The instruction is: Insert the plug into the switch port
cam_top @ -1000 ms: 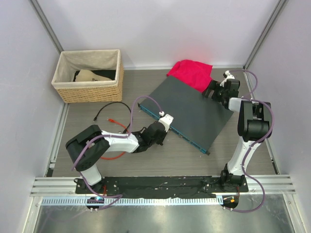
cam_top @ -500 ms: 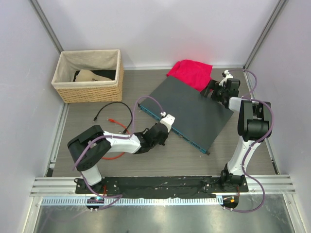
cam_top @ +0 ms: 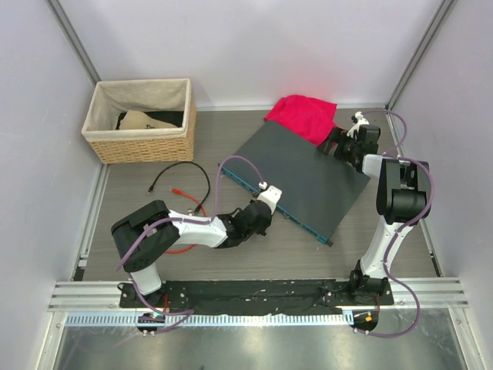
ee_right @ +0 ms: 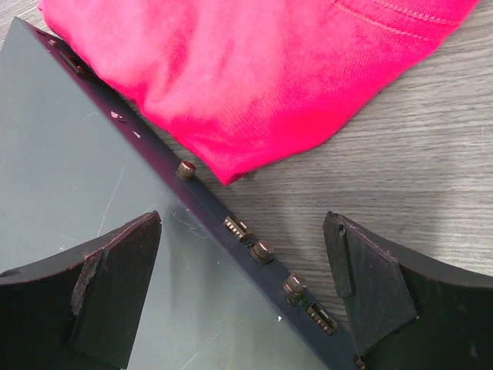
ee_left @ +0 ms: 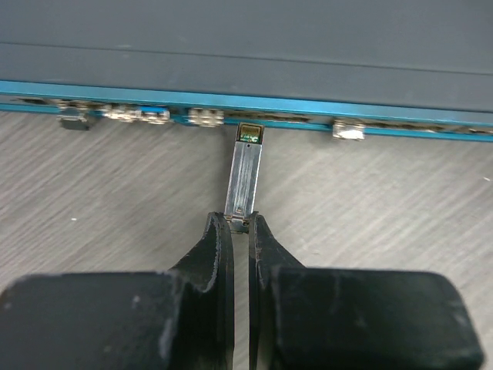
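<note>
The switch is a large flat dark-grey box lying at an angle mid-table. Its narrow teal front face fills the top of the left wrist view, lined with small sockets. My left gripper is shut on the rear end of the plug, a slim silver module pointing straight at that face. The plug's tip touches the face's lower edge; I cannot tell whether it is inside a port. In the top view the left gripper sits at the box's front edge. My right gripper is open, astride the box's rear edge.
A red cloth lies against the box's far corner and also shows in the right wrist view. A woven basket stands at the back left. A black cable and an orange cable lie behind and partly under the left arm.
My left gripper has shifted right along the box's front face with the plug in it. The right arm has not moved.
</note>
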Robot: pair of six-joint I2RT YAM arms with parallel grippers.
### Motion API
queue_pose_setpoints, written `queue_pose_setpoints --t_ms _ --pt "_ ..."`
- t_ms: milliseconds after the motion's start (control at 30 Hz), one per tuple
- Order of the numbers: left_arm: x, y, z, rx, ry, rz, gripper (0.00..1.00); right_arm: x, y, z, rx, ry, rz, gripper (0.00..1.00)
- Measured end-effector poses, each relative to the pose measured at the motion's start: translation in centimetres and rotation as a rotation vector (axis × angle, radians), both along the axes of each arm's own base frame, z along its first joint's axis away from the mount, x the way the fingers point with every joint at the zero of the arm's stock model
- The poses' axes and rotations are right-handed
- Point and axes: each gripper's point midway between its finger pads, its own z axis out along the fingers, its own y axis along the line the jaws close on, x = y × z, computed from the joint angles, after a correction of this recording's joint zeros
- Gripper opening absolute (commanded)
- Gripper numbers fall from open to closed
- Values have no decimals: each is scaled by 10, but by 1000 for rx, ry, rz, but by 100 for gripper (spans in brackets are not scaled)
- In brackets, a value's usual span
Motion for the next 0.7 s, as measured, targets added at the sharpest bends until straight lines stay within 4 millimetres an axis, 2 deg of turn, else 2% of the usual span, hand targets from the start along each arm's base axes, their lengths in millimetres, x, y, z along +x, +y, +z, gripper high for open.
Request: queue_pose_setpoints --t_ms 200,700 --pt "-3 -9 7 -12 -14 -11 0 0 0 0 2 0 -2 96" --pt "-1 -3 6 -8 1 50 0 0 0 0 9 1 0 96"
